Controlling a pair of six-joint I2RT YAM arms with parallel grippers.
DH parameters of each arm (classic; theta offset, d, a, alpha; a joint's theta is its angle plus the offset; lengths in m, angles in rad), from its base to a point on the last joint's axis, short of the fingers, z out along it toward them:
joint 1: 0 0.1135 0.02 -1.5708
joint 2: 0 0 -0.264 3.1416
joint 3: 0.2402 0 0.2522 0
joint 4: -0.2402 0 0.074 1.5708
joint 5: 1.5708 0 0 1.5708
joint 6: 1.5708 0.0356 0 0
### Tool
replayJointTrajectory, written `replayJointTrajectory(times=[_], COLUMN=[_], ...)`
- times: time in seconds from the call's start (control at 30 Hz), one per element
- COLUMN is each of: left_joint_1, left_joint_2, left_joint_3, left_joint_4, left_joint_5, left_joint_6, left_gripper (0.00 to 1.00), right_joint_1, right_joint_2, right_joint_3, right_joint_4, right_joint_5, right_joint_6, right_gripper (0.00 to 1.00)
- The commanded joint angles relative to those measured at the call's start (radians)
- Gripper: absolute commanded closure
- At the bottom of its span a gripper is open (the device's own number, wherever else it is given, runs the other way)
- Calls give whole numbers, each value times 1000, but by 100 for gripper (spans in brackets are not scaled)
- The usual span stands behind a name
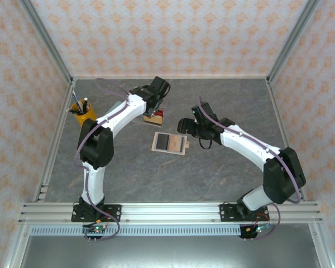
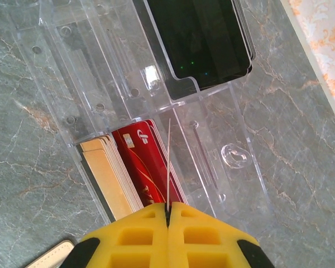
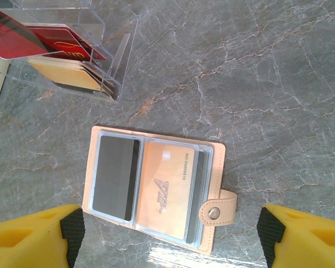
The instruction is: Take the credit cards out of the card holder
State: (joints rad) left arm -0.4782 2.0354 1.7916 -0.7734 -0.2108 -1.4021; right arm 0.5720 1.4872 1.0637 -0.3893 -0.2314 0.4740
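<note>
- The card holder [image 1: 169, 143] lies open and flat on the grey marbled worktop [image 1: 240, 100], near the middle, between the two arms.
- From the right wrist, the card holder [image 3: 156, 187] shows a dark grey card [image 3: 116, 177] in its left pocket and a tan card [image 3: 166, 192] in its right pocket. The closing tab [image 3: 218, 211] with its snap sticks out from the right edge.
- The right gripper [image 1: 191, 129] sits just beside the holder's tab side. In the wrist view the right gripper [image 3: 170, 240] is spread wide and grasps nothing, with one yellow finger at each bottom corner and the holder between them, untouched.
- The left gripper [image 1: 155, 106] reaches to the back of the worktop, over the clear tray [image 1: 154, 116].
- In its wrist view the left gripper [image 2: 167, 215] is clenched on a thin card [image 2: 168, 162]. The card is seen edge-on and rises from between the fingertips over the clear tray [image 2: 234, 111].
- In the tray, red cards [image 2: 148, 162] stand just left of the pinched card, with a stack of tan cards [image 2: 109, 178] beside them. Black cards [image 2: 206, 39] lie in a separate compartment further along.
- A yellow cup [image 1: 84, 111] holding pens stands at the far left of the worktop, well apart from the holder.
</note>
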Motion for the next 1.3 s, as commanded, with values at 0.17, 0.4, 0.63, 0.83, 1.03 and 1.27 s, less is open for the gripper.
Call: replayJointTrajectory(times=[0.17, 0.4, 0.63, 0.83, 1.03, 1.27], left_joint_1=[-13, -13, -13, -12, -14, -16], left_joint_2=[-81, -62, -25, 9, 7, -26], left_joint_3=[-104, -104, -56, -38, -34, -75], left_joint_4=[2, 32, 48, 68, 54, 74], left_joint_5=[-87, -69, -46, -14, -35, -53], left_joint_6=[-174, -167, -166, -209, -247, -277], left_gripper=[100, 100, 100, 100, 100, 100], right_joint_1=[-6, -6, -6, -6, -6, -6], right_joint_2=[-24, -15, -14, -1, 7, 16], right_joint_3=[-10, -5, -4, 2, 2, 7], right_joint_4=[-13, -13, -20, -22, -25, -26], right_joint_5=[17, 6, 9, 0, 1, -2], right_joint_6=[-8, -12, -12, -12, -9, -10], right_gripper=[17, 17, 17, 17, 17, 17])
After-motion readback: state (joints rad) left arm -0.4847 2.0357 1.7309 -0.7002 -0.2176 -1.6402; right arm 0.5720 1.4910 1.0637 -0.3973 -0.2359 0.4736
